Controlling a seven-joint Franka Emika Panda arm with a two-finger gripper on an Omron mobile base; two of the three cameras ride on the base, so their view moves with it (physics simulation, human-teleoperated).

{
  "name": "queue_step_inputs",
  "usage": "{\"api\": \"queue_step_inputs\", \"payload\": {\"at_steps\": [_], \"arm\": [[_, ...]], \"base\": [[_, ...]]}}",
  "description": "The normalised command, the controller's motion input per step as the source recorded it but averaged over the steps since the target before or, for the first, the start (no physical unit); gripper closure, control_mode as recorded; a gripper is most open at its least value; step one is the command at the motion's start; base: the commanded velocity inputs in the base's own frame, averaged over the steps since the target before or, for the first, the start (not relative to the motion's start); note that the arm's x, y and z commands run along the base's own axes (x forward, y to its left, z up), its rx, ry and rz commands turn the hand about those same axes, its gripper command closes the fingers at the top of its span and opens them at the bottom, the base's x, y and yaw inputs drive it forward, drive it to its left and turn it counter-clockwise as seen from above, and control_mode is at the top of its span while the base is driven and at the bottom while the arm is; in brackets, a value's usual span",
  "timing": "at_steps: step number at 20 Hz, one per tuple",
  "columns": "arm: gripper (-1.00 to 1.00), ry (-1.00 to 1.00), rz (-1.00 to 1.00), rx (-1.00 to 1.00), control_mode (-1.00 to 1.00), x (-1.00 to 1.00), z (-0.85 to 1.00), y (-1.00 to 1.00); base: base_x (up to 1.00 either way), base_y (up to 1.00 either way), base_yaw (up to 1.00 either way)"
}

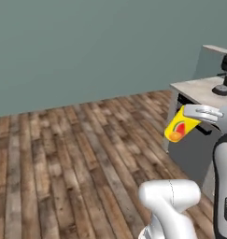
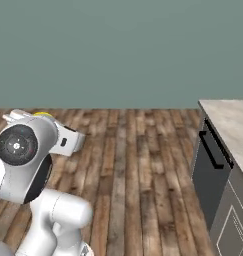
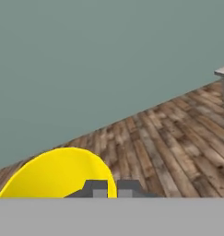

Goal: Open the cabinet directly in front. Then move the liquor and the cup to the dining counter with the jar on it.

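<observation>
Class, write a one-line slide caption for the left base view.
Gripper shut on the tilted yellow cup, carried above the wooden floor beside a marbled counter.

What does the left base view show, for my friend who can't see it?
The robot's tool holds a yellow cup with a red-orange mark, tilted in the air above a wooden floor. A grey counter with a marbled top stands at the right, in front of a plain teal wall.

yellow cup (image 1: 179, 127); brown plank floor (image 1: 63, 163)
</observation>
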Motion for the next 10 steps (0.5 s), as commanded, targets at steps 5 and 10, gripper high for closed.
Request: {"api": "queue_step_inputs", "payload": {"at_steps": [5, 10], "arm": [[1.00, 0.00, 0.00, 0.00, 1.00, 0.00, 0.00, 0.00], [1.00, 0.00, 0.00, 0.00, 1.00, 0.00, 0.00, 0.00]], "base": [[1.00, 0.48, -0.25], [1.00, 0.24, -0.17]]}}
